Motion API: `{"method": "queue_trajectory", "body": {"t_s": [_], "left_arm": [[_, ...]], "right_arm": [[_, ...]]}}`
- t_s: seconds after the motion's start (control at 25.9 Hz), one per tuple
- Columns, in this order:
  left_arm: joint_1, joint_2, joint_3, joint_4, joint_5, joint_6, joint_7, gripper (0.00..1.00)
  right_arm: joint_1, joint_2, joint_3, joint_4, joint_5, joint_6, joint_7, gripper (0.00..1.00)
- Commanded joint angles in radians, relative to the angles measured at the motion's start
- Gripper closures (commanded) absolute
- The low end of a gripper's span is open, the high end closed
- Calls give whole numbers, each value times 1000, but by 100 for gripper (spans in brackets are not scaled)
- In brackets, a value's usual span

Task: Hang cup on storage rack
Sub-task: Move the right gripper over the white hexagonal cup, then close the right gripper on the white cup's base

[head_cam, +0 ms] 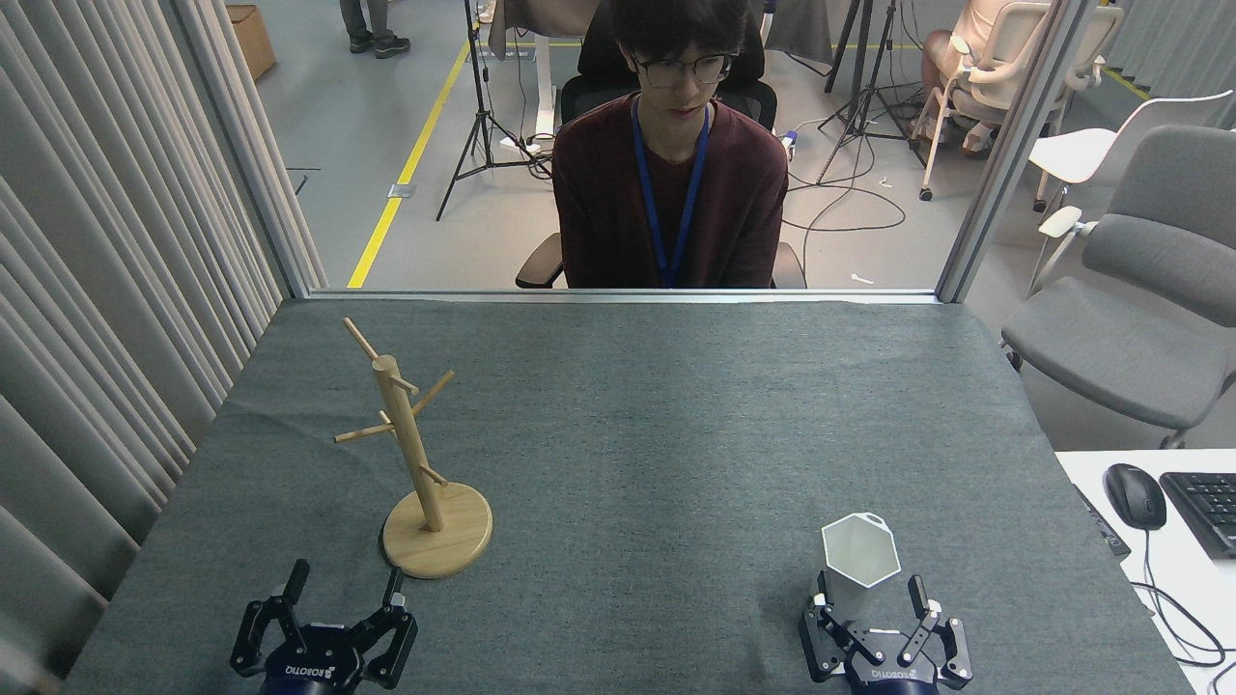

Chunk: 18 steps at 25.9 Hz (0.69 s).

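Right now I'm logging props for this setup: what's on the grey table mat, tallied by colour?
White: 1, the cup
Light wood: 1, the storage rack
Total: 2 things on the table mat, not counting the left gripper and right gripper.

Rack [415,454] pale smooth wood; cup [859,563] matt white; table [657,434] rough grey cloth.

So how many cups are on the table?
1. The cup stands upright near the table's front right, between the fingers of the open right gripper. The rack at left holds none.
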Motion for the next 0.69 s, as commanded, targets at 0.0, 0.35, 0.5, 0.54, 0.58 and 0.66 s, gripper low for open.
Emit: {"method": "queue_trajectory", "body": {"t_s": [0.0, 0.35, 0.5, 0.54, 0.58, 0.66], "left_arm": [[-1, 6, 0, 5, 0, 0, 0, 0], [1, 10, 0, 5, 2, 0, 3, 0], [1, 10, 0, 5, 0, 0, 0, 0], [1, 10, 0, 5, 0, 0, 0, 0], [-1, 12, 0, 5, 0, 0, 0, 0], [-2, 12, 0, 8, 0, -2, 0, 0]], "right_arm": [[-33, 1, 0, 36, 0, 1, 0, 2], [-77, -2, 0, 90, 0, 2, 0, 2], [-91, -2, 0, 119, 0, 4, -2, 2], [-97, -2, 0, 128, -1, 5, -2, 2], [-105, -2, 0, 143, 0, 7, -2, 2], [-120, -5, 2, 176, 2, 28, -2, 2]]}}
